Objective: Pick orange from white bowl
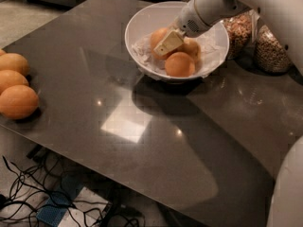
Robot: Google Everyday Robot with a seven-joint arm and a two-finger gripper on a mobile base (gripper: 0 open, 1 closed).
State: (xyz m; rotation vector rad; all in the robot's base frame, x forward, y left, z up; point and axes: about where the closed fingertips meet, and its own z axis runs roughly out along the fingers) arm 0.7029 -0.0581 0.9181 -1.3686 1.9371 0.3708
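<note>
inside the white bowl [142, 18], on crumpled paper lining [142, 48]: the orange [156, 34], pale, crowded by a deeper-orange fruit [180, 64], so likely reachable only from above. gripper [165, 44] angled down over the far rim, set against the orange's side for purchase; open or closed, cannot tell.

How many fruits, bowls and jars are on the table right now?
Fruits in the white bowl, gripper among them: 3
Oranges clearly seen at the left edge: 3
Glass jars: 2
White bowls: 1
Total: 9
</note>
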